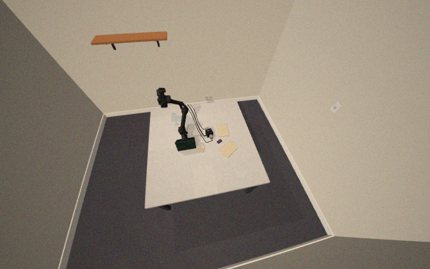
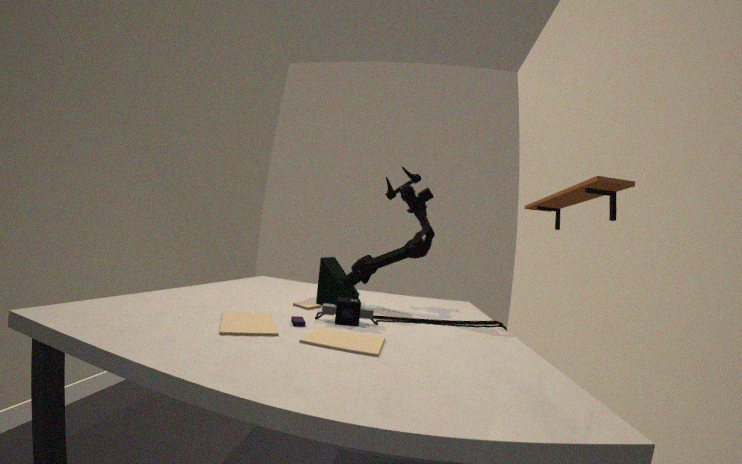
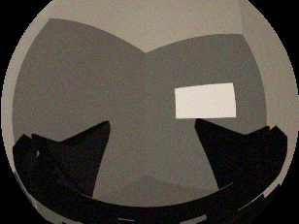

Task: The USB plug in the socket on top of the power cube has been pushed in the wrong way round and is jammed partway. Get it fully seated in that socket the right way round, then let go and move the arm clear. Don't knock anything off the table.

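"On the table [image 1: 190, 171] [image 2: 383, 377], where is the power cube [image 1: 209, 132] [image 2: 348, 311]?"
"Near the arm's dark base, upright, cables alongside; its plug's direction and long axis are indiscernible."
"And the gripper [image 1: 161, 90] [image 2: 395, 171] [image 3: 153, 124]?"
"Raised, fingers spread wide, empty."

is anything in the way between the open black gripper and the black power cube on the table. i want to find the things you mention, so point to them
Nothing visible stands between the open black two-finger gripper [image 1: 160, 97] [image 2: 395, 174], raised well above the white tabletop [image 1: 190, 177] [image 2: 437, 383], and the small black power cube [image 1: 208, 132] [image 2: 348, 311]. Thin black cables run beside the cube; the plug's fit is too small to tell.
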